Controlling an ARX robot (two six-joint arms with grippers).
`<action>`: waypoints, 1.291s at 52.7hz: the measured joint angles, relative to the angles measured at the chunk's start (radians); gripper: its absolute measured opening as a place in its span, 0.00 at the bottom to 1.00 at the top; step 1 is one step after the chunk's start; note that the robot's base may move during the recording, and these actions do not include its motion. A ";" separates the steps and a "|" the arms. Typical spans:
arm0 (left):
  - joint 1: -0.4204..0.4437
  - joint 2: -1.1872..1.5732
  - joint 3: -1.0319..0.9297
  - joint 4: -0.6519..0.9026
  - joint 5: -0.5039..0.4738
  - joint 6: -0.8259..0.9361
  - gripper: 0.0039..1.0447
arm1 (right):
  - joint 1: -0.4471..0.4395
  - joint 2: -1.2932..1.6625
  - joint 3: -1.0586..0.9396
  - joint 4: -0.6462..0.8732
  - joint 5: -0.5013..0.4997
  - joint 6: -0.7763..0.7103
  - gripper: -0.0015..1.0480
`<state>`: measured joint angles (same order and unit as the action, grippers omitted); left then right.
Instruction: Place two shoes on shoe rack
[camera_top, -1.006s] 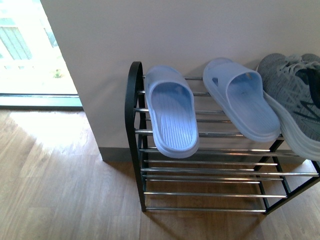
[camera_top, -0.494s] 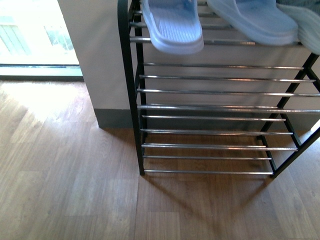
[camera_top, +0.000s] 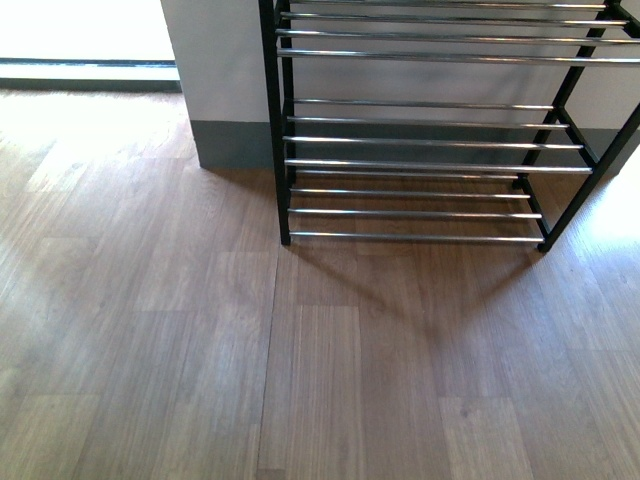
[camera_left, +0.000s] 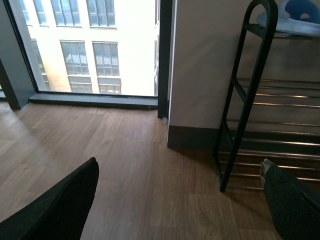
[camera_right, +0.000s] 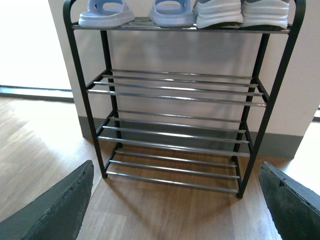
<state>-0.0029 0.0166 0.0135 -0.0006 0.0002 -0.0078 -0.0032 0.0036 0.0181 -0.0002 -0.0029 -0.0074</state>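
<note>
Rack (camera_right: 180, 100), black frame w/ chrome bars, stands against the pale wall (camera_right: 200, 50); in the right wrist view it fills the middle from 10 to 2 o'clock. Both shoes (camera_right: 242, 12) sit side by side on the top tier at 1 o'clock, white soles facing the camera, touching or nearly so. Beside them on the same tier, toward 11 o'clock, two light blue slippers (camera_right: 137, 12). Lower tiers bare.

Front view: only the rack's lower tiers show, at 12–2 o'clock, feet on the wood floor (camera_top: 300, 350); grey skirting (camera_top: 235, 145) just beside the rack's end at 11 o'clock. Shoes are out of this view.

Left wrist view: rack's arched end at 2 o'clock, a bit of blue slipper on top; big window (camera_left: 90, 45) at 11 o'clock.

Right gripper (camera_right: 175, 200): fingers (camera_right: 55, 210) spread wide at 7 and 5 o'clock, nothing between them, well apart from the rack. Left gripper (camera_left: 180, 205): fingers (camera_left: 60, 210) likewise spread wide at 7 and 4 o'clock, holding nothing, above the floor.
</note>
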 joint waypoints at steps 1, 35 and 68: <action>0.000 0.000 0.000 0.000 0.000 0.000 0.91 | 0.000 0.000 0.000 0.000 0.000 0.000 0.91; 0.000 0.000 0.000 0.000 0.000 0.000 0.91 | 0.000 0.000 0.000 0.000 0.003 0.000 0.91; 0.000 0.000 0.000 0.000 0.000 0.000 0.91 | 0.000 0.000 0.000 0.000 0.003 0.000 0.91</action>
<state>-0.0029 0.0162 0.0139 -0.0006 -0.0002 -0.0078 -0.0032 0.0040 0.0181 -0.0002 0.0002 -0.0074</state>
